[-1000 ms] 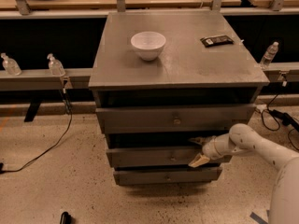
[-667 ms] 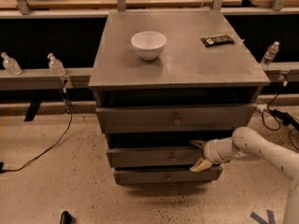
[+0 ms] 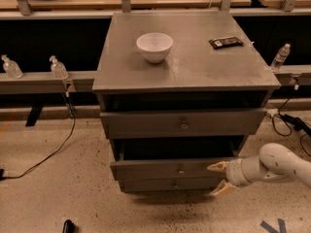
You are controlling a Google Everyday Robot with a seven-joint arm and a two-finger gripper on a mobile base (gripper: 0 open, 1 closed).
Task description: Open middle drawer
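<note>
The grey cabinet [image 3: 194, 67] has three drawers. The middle drawer [image 3: 155, 170], with a small round knob [image 3: 181, 170], stands pulled out a little, with a dark gap above its front. The top drawer [image 3: 146, 124] also stands slightly out. The lowest drawer [image 3: 160, 184] is pushed in. My gripper [image 3: 216, 178] is at the right end of the middle drawer's front, just in front of it. Its tan fingertips [image 3: 214, 167] are spread open and hold nothing.
A white bowl [image 3: 154, 46] and a flat black object [image 3: 225, 42] lie on the cabinet top. Small bottles [image 3: 58, 68] stand on the rail to the left, and one bottle [image 3: 281, 57] to the right. Cables [image 3: 53, 152] run across the floor on both sides.
My gripper has moved away from the cabinet and to the right, off the middle drawer's front edge. The middle drawer's front sits slightly further out than before.
</note>
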